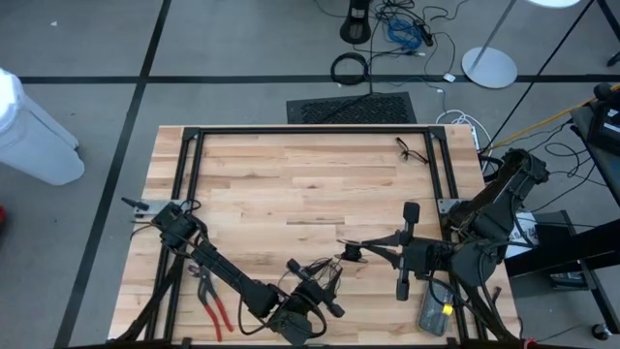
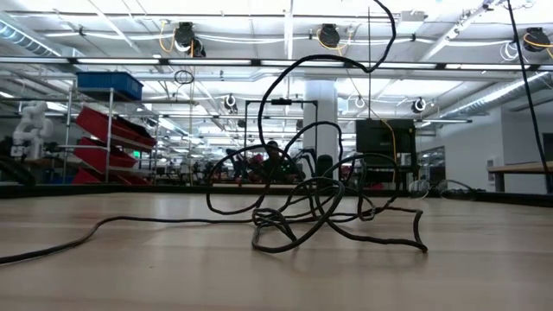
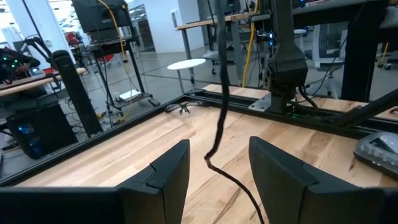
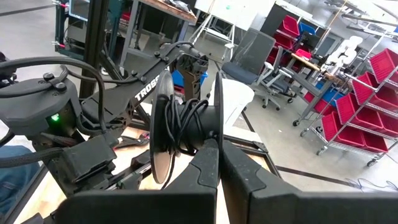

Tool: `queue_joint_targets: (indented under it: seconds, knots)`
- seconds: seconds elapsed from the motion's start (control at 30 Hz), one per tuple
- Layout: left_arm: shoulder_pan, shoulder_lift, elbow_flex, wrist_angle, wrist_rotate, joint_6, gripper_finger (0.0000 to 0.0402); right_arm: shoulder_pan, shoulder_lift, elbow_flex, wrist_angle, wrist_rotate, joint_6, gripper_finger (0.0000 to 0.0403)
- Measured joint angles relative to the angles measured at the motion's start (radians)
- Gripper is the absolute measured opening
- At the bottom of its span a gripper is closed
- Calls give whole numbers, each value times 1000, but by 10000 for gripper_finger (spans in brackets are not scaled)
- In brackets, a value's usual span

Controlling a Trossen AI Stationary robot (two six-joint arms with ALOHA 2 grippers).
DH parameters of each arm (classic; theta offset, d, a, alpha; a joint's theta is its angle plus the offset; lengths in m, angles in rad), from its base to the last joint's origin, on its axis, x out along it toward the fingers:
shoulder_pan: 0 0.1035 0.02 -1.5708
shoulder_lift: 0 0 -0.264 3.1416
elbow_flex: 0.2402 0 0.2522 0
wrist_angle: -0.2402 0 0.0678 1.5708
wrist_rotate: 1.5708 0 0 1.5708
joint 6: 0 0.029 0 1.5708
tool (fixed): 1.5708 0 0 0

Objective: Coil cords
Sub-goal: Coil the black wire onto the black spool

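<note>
Thin black wire-like cord (image 2: 320, 203) lies in loose tangled loops on the pale butcher-block wooden table (image 1: 291, 184), near its front edge. Red-handled pliers (image 1: 215, 308) lie at the left. The left gripper (image 3: 217, 165) stands parted, a strand hanging between its fingers, untouched. The right gripper (image 4: 219, 163) is closed on a dark spool (image 4: 180, 127) wound with cord. Red bins (image 2: 117, 130) line shelves behind.

Cord (image 2: 311, 207) ends beyond low view's edges
</note>
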Motion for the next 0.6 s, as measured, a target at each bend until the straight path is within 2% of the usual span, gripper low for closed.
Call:
queue_joint_targets:
  seconds: [0.5,0.6]
  knots:
    - [0,0,0,-10,0,31,16,0,0,0,0,0,0,0]
    - [0,0,0,-11,0,39,6,0,0,0,0,0,0,0]
